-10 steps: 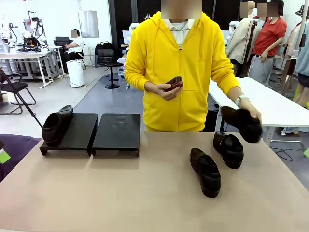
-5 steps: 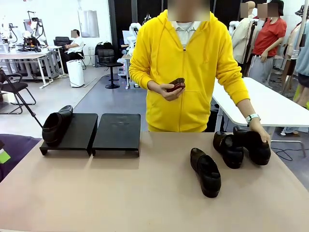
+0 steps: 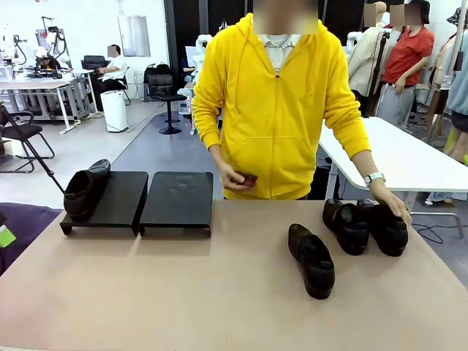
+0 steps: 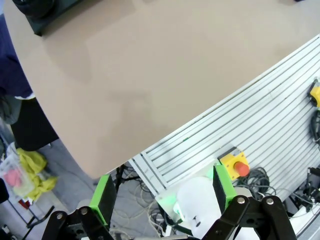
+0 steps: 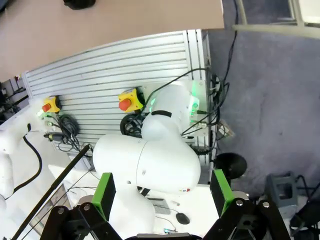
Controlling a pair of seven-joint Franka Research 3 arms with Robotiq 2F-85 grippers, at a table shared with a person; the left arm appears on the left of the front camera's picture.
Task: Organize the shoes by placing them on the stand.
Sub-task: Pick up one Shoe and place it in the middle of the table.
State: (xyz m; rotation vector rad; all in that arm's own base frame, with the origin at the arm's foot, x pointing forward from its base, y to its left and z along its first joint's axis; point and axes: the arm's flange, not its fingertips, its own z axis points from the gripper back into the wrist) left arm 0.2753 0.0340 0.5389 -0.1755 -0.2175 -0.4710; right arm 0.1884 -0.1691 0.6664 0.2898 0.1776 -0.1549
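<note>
Sets last shoe (image 3: 386, 228) down on table (image 3: 183, 292), touching neighbour (image 3: 347, 227), hand (image 3: 393, 202) on top. Leaves three for stand (image 3: 175, 197). Holds left gripper (image 4: 165, 200), right gripper (image 5: 162, 195) spread, empty.

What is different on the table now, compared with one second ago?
The person's hand at picture right brought the fourth shoe down from the air onto the table, beside the neighbouring shoe, and still rests on it. The other hand, holding a small dark object, dropped from chest to waist height. Unchanged: the left platform and the loafer on it, the right platform, the middle shoe.
</note>
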